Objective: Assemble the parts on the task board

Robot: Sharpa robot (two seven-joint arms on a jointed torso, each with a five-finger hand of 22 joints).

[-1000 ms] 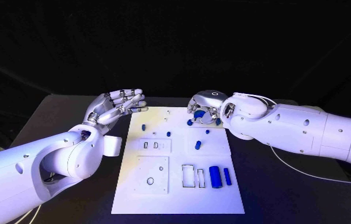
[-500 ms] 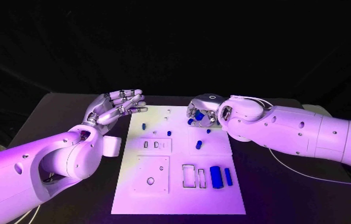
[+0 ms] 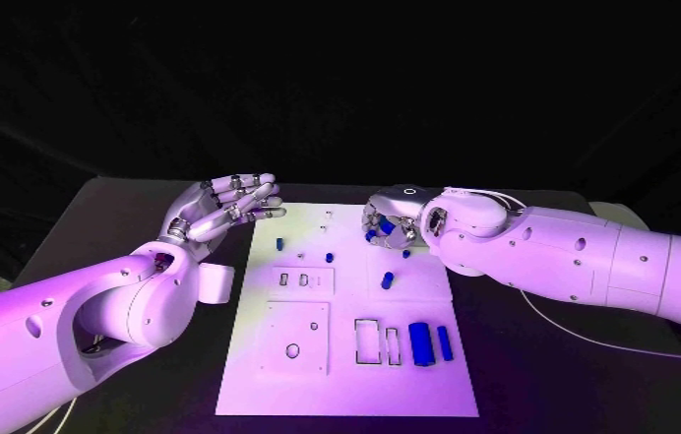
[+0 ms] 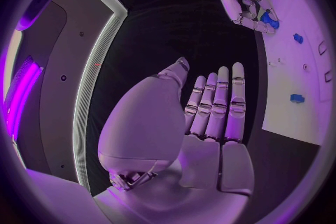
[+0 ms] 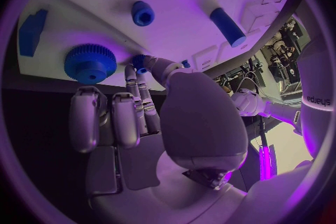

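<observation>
Pinching a small blue part [image 5: 140, 62] at its fingertips, right hand [image 5: 133, 106] beside blue gear [image 5: 89, 61].

I can read one word, "sharpa", printed upside down on my white right arm [image 5: 318, 102] in the right wrist view. I find no other legible text.

white task board [image 3: 345, 375] on a black table [image 3: 128, 217]; blue parts [image 3: 420, 341]; silver hands on white arms [image 3: 568, 257].
</observation>
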